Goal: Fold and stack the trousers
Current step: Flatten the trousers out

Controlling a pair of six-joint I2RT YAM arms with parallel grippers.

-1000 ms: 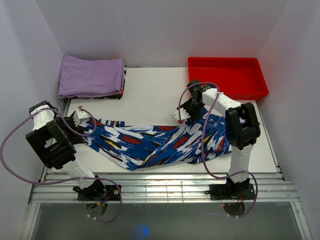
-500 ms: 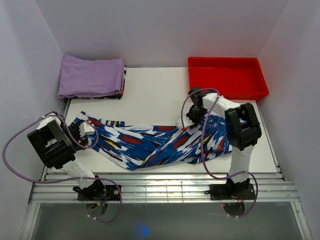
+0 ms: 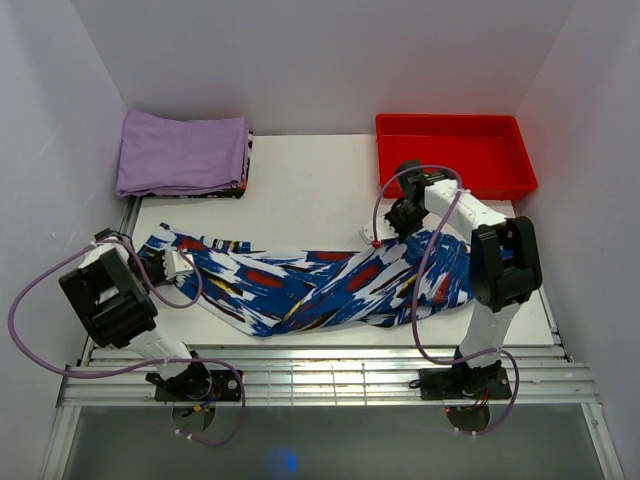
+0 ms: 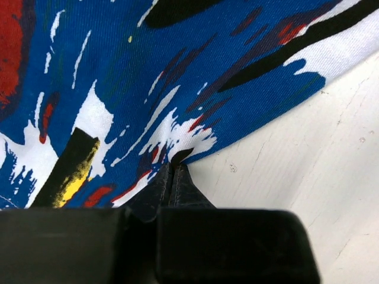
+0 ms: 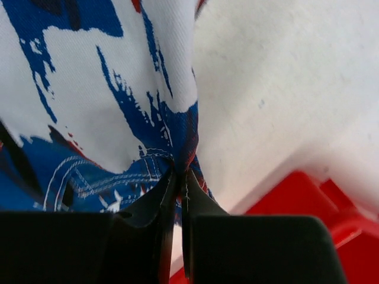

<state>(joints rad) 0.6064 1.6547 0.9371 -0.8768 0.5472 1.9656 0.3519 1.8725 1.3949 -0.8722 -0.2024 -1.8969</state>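
Observation:
The trousers (image 3: 320, 285), printed in blue, white, red and black, lie spread crosswise on the white table (image 3: 300, 205). At their left end my left gripper (image 3: 178, 262) is shut on the fabric edge. The left wrist view shows its tips (image 4: 173, 168) pinching the hem of the trousers (image 4: 118, 71) just above the table (image 4: 308, 154). My right gripper (image 3: 383, 234) is shut on the upper edge near the right end. In the right wrist view its tips (image 5: 179, 173) pinch a bunched, stitched fold of the trousers (image 5: 100, 89).
A folded lilac-purple cloth (image 3: 182, 152) lies at the back left. A red tray (image 3: 455, 153) stands at the back right, and its corner (image 5: 308, 201) shows close behind my right gripper. White walls enclose the table on three sides.
Both grippers have closed on the trousers. The left one slid down onto the left fabric edge. The right arm shifted slightly right and the cloth near it has bunched.

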